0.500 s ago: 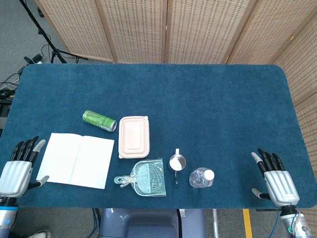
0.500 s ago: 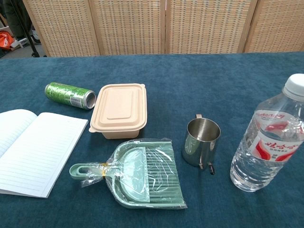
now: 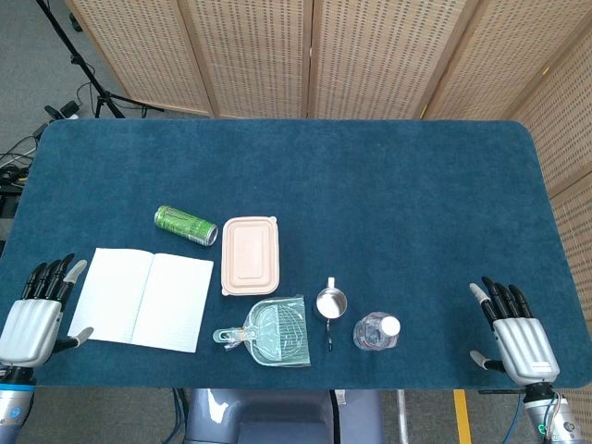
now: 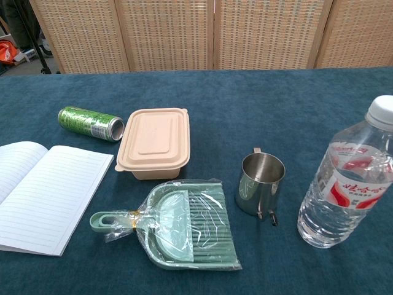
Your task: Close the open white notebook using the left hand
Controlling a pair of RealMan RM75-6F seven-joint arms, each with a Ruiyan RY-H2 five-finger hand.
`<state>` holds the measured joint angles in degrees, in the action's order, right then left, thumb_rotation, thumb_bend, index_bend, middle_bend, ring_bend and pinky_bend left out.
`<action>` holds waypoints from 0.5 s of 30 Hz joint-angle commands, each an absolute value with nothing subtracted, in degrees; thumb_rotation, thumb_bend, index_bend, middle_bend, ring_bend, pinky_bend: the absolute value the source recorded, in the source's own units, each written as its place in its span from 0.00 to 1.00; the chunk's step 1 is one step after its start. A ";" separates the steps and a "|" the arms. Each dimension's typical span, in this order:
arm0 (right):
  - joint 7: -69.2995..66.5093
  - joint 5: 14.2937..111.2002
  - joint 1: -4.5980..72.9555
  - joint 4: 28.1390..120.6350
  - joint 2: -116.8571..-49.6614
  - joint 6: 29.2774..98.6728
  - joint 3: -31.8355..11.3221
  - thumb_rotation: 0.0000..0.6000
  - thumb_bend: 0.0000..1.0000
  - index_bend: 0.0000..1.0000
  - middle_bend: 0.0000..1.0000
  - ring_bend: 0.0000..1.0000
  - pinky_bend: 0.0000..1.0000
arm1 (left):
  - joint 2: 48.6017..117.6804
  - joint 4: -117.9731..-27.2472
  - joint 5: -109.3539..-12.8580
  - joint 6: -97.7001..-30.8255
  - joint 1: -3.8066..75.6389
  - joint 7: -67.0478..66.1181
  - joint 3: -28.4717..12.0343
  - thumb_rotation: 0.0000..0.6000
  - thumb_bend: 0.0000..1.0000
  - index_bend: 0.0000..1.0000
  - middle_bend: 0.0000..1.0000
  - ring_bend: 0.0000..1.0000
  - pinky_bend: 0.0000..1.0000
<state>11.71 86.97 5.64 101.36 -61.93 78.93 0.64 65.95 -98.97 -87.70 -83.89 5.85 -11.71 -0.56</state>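
One open white notebook [image 3: 141, 299], one can [image 3: 186, 225], left hand [image 3: 33, 319] and right hand [image 3: 514, 335] fingers released

notebook [image 3: 141, 299] left of dustpan [image 3: 274, 331], can [image 3: 186, 225] and box [image 3: 250, 254] behind, cup [image 3: 330, 302] left of bottle [image 3: 376, 331]

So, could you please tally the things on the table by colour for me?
White: 1, the open notebook
Green: 2, the can and the wrapped dustpan
Beige: 1, the lidded box
Silver: 1, the metal cup
Clear: 1, the water bottle
Total: 6
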 commanded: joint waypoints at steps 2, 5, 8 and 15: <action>11.70 86.85 5.65 101.36 -61.89 78.87 0.61 1.00 0.00 0.00 0.00 0.00 0.00 | 65.90 -99.02 -87.83 -83.76 5.90 -11.52 -0.44 1.00 0.00 0.00 0.00 0.00 0.00; 11.39 86.96 5.56 101.41 -61.77 79.25 0.49 1.00 0.00 0.00 0.00 0.00 0.00 | 65.62 -99.01 -88.21 -83.57 5.87 -11.13 -0.04 1.00 0.00 0.00 0.00 0.00 0.00; 11.03 87.03 5.39 101.39 -61.61 79.70 0.37 1.00 0.00 0.00 0.00 0.00 0.00 | 65.27 -98.47 -88.79 -83.53 5.81 -10.71 0.36 1.00 0.00 0.00 0.00 0.00 0.00; 10.83 87.02 5.35 101.26 -61.57 79.75 0.36 1.00 0.00 0.00 0.00 0.00 0.00 | 65.17 -96.81 -90.06 -83.85 5.74 -9.15 0.88 1.00 0.00 0.00 0.00 0.00 0.00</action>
<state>10.83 87.02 5.35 101.26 -61.57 79.74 0.36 65.22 -96.98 -89.88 -83.81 5.75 -9.34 0.76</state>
